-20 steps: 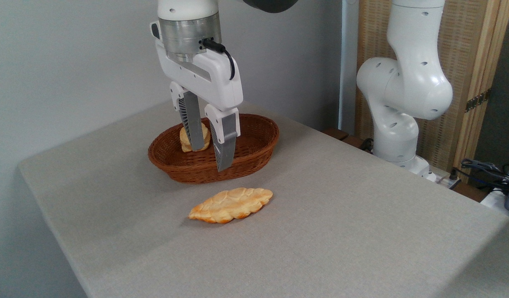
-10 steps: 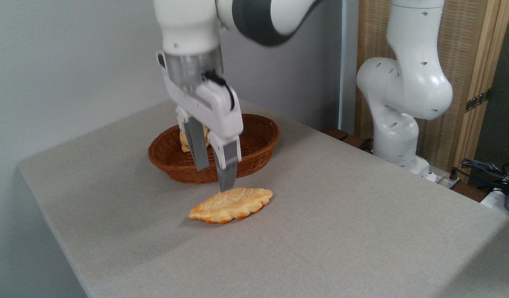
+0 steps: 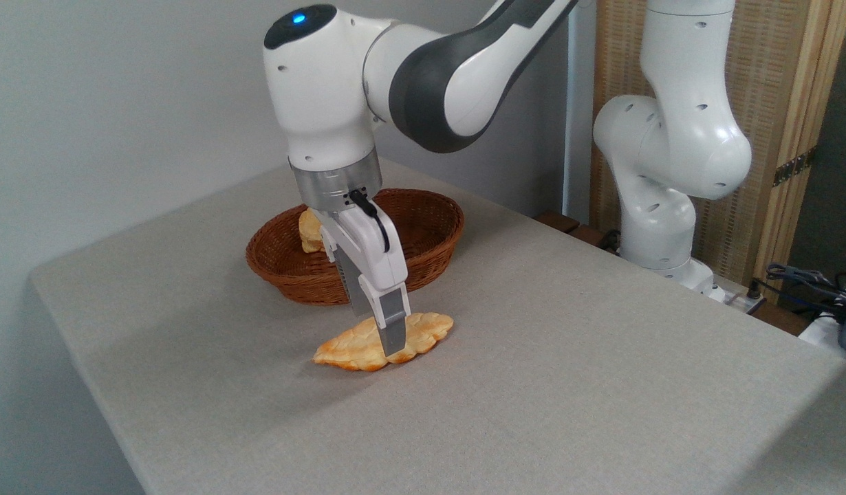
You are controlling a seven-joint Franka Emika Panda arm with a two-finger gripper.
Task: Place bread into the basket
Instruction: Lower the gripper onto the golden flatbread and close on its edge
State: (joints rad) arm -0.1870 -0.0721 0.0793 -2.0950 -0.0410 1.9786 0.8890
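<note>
The bread (image 3: 378, 342) lies flat on the grey counter (image 3: 567, 385), just on the near side of the basket (image 3: 433, 240) and apart from it. The gripper (image 3: 388, 344) has its jaws pointing down over the middle of the bread, the near finger crossing in front of the pastry with its tip at the near edge. The jaws are spread, not clamped on the bread. The bread's left and right ends stick out to either side of the jaws. The basket sits toward the far left of the counter and holds a small roll (image 3: 310, 231) at its left end. The arm's base (image 3: 660, 192) stands off the counter's far right edge.
</note>
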